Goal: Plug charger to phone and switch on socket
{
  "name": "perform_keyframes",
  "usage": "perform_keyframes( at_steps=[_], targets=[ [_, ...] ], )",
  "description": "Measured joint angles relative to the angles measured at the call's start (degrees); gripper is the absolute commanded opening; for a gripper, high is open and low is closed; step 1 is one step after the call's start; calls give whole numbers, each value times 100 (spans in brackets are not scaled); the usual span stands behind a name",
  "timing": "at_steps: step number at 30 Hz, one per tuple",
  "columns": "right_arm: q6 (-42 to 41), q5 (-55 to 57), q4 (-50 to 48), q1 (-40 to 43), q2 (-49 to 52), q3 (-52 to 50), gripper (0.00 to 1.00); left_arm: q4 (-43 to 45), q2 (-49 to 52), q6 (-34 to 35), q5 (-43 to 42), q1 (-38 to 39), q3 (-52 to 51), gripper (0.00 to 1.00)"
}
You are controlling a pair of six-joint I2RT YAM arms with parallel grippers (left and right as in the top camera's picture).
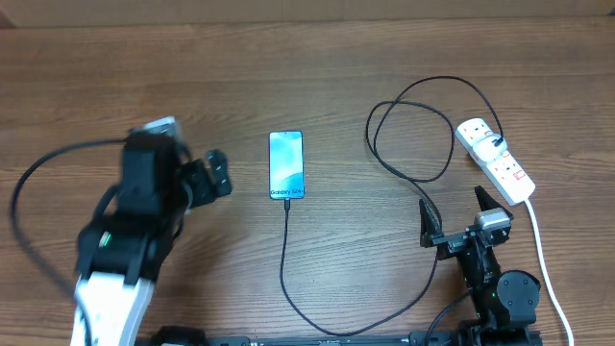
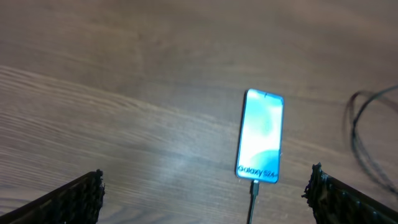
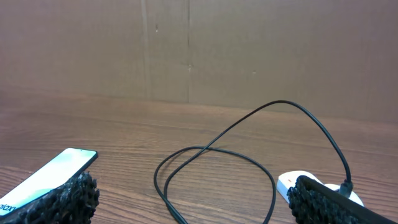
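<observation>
The phone (image 1: 286,165) lies flat mid-table, blue screen up, "Galaxy" end toward the front. The charger cable (image 1: 284,252) has its tip in the phone's front end, curves along the front, loops (image 1: 413,135) and ends at a white plug (image 1: 495,142) in the white socket strip (image 1: 494,159). My left gripper (image 1: 219,174) is open and empty, left of the phone; its wrist view shows the phone (image 2: 261,135) and connector (image 2: 254,188). My right gripper (image 1: 452,213) is open and empty, in front of the strip; its wrist view shows the loop (image 3: 214,174), phone (image 3: 46,180) and strip (image 3: 287,184).
The strip's thick white cord (image 1: 543,259) runs down the right side toward the front edge. A black cable (image 1: 29,192) arcs behind my left arm at the far left. A brown cardboard wall (image 3: 186,50) stands behind the table.
</observation>
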State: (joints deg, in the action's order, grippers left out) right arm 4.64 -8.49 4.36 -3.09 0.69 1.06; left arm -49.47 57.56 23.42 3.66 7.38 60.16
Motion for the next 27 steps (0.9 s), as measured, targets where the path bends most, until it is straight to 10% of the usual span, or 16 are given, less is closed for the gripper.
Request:
perform_keyframes(
  at_steps=[27],
  targets=[
    [-13, 0, -2, 0, 0, 0, 100, 769, -2535, -1746, -1150, -455, -1176, 99]
  ],
)
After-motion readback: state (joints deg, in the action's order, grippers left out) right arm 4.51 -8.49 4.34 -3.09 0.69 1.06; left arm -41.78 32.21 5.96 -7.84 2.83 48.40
